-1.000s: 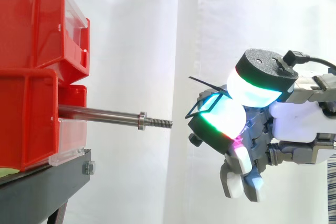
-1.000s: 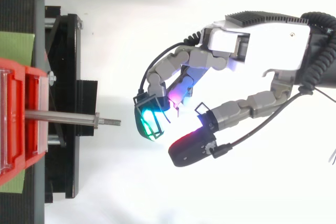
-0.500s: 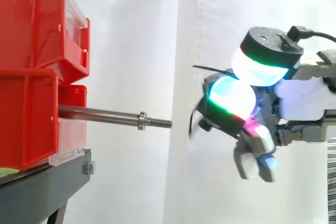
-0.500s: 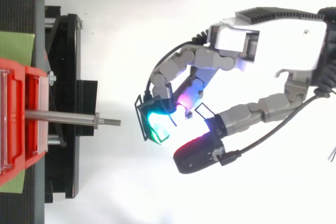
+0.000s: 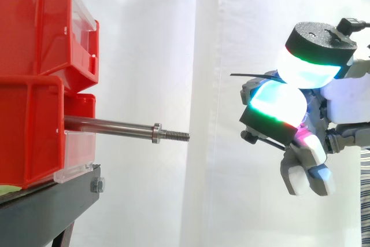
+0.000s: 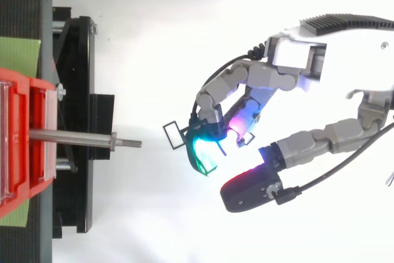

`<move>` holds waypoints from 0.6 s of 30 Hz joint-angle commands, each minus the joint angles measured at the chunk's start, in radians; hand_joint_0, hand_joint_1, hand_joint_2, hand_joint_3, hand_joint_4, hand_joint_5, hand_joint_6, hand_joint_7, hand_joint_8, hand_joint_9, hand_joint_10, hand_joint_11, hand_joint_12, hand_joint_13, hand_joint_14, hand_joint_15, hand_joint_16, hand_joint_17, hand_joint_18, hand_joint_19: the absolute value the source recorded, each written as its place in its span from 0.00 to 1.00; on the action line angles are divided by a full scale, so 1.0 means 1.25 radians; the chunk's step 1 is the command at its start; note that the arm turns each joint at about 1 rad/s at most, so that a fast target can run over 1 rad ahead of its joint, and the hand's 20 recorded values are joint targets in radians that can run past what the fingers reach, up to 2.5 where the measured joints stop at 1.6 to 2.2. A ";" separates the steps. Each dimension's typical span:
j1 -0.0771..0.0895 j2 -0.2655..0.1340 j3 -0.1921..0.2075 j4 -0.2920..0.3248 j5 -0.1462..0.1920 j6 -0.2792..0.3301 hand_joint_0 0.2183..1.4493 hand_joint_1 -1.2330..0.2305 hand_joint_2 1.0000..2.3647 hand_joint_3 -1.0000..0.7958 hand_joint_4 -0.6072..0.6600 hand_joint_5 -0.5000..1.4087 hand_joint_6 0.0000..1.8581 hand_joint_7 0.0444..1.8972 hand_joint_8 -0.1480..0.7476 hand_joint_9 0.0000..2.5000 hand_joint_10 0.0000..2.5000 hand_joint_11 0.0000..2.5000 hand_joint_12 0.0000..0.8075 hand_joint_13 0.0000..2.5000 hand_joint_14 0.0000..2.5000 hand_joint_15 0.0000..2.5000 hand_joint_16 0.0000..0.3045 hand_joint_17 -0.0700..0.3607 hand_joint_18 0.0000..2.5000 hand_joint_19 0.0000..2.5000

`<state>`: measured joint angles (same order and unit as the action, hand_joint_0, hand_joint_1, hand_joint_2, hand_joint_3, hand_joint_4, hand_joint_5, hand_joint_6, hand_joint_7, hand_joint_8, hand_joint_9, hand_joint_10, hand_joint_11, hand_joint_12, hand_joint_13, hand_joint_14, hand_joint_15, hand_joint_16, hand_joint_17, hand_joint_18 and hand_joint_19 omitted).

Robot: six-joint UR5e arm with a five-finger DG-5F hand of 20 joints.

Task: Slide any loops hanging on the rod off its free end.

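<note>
Well beyond the rod's (image 5: 110, 125) free end, the hand (image 6: 345, 60) has a thin black loop pinched between its fingertips. It looks light and flimsy, best pinched between the fingertips. The rod hangs bare.

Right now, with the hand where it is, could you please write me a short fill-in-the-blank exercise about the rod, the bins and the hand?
1. The rod sticks out from the ___ bins.
2. On the rod hang ___ loops.
3. In the side view, the hand is to the ___ of the rod's free end, apart from it.
4. The hand pinches a thin ___ loop.
Missing words: red; no; right; black.
</note>
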<state>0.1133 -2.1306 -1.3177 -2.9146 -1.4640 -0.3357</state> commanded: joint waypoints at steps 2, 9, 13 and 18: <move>0.004 0.000 0.000 0.002 0.007 0.035 0.31 0.33 0.01 0.51 0.44 0.19 0.48 0.60 0.57 0.44 0.00 0.23 0.46 0.38 0.00 0.14 0.18 0.45 0.38 0.27; 0.012 0.000 0.007 0.039 0.007 0.162 0.31 0.32 0.01 0.52 0.43 0.19 0.48 0.60 0.56 0.44 0.01 0.24 0.46 0.37 0.01 0.14 0.18 0.45 0.38 0.27; 0.017 -0.001 0.007 0.069 0.007 0.218 0.31 0.32 0.02 0.52 0.43 0.19 0.49 0.59 0.56 0.44 0.00 0.23 0.46 0.38 0.00 0.14 0.18 0.45 0.38 0.27; 0.021 0.000 0.007 0.087 0.004 0.223 0.31 0.32 0.02 0.53 0.43 0.19 0.49 0.59 0.57 0.44 0.00 0.24 0.46 0.38 0.01 0.14 0.18 0.45 0.38 0.27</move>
<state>0.1363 -2.1316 -1.3086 -2.8154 -1.4574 -0.0654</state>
